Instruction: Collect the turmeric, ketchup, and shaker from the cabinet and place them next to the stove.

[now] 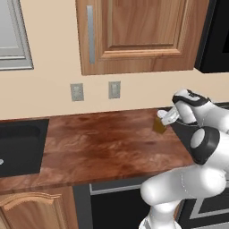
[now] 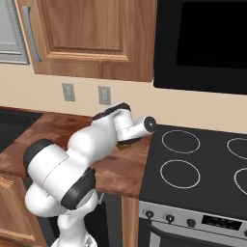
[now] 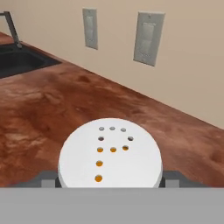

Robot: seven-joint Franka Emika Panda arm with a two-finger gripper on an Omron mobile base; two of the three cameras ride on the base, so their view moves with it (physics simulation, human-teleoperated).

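Observation:
The turmeric [image 3: 110, 155] is a small amber jar with a white lid pierced by several holes. My gripper [image 3: 109, 181] is shut on it, one finger on each side of the lid. In the left base view the turmeric [image 1: 159, 125] is low over the right end of the wooden counter [image 1: 103, 147], by the stove's edge, with the gripper [image 1: 165, 119] holding it from the right. I cannot tell whether it touches the counter. The stove [image 2: 193, 164] lies just right of the jar [image 2: 126, 143]. The cabinet [image 1: 134, 36] above has its door closed. Ketchup and shaker are out of view.
A black sink [image 1: 20, 147] is sunk into the counter's left end. Two wall outlets [image 1: 114, 89] sit on the beige wall behind the counter. A black appliance [image 2: 202, 43] hangs over the stove. My own arm [image 2: 91, 140] reaches across the counter's right part.

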